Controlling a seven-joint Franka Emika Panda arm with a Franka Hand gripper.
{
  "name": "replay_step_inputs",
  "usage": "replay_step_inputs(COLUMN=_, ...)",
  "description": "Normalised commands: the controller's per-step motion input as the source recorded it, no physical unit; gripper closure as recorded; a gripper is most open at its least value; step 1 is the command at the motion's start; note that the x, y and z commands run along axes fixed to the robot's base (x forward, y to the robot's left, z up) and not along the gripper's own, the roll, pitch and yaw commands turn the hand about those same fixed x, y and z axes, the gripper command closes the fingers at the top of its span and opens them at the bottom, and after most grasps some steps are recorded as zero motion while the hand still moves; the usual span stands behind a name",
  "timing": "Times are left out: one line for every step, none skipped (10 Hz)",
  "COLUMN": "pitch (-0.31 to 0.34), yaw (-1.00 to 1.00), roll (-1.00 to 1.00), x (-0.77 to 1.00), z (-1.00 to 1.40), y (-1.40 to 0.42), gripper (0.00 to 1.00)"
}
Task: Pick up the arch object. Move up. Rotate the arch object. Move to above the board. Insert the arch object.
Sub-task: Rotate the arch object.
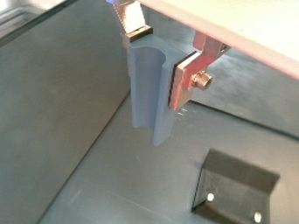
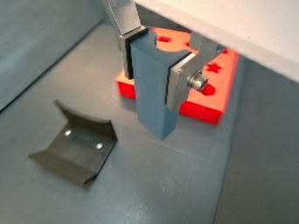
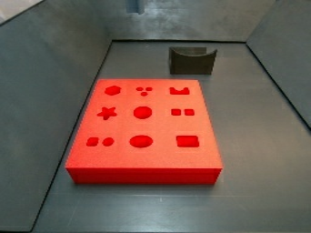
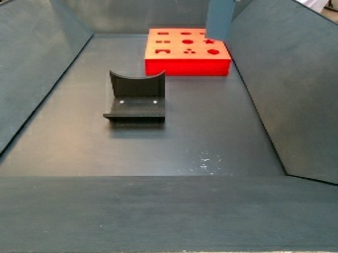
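The gripper (image 2: 162, 68) clamps the slim blue-grey arch object (image 2: 156, 92) between its silver fingers, lifted clear of the floor; picking and raising look done; rotation, travel over the bright red cut-out board (image 3: 144, 127) near the bench's far end and insertion remain

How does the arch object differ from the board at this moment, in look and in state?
The arch object is a slim blue-grey slab; the board is a wide, thick, bright red one. The arch object hangs upright between the fingers of the gripper, off the floor; the board lies flat on it. Only the board shows cut-out shapes.
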Motion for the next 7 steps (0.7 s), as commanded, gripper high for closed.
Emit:
replay_step_inputs(pitch=0.083, yaw=-1.0, roll=-0.04, x=0.02, z=-0.01, y=0.02, gripper=1.0)
replay_step_inputs(pitch=0.09, yaw=-1.0, roll=-0.04, x=0.03, z=0.0, y=0.02, gripper=1.0)
replay_step_inputs(pitch=0.104, yaw=-1.0, roll=-0.05, x=0.03, z=0.0, y=0.02, gripper=1.0)
replay_step_inputs(pitch=0.112, yaw=-1.0, roll=-0.06, x=0.03, z=0.0, y=0.02, gripper=1.0)
replay_step_inputs(pitch=0.134, yaw=-1.0, roll=-0.07, x=0.04, z=0.01, y=0.02, gripper=1.0)
replay_step_inputs(pitch=0.157, yaw=-1.0, roll=-0.08, x=0.04, z=0.01, y=0.02, gripper=1.0)
replay_step_inputs(pitch=0.186, yaw=-0.91, roll=-0.1, x=0.05, z=0.01, y=0.02, gripper=1.0)
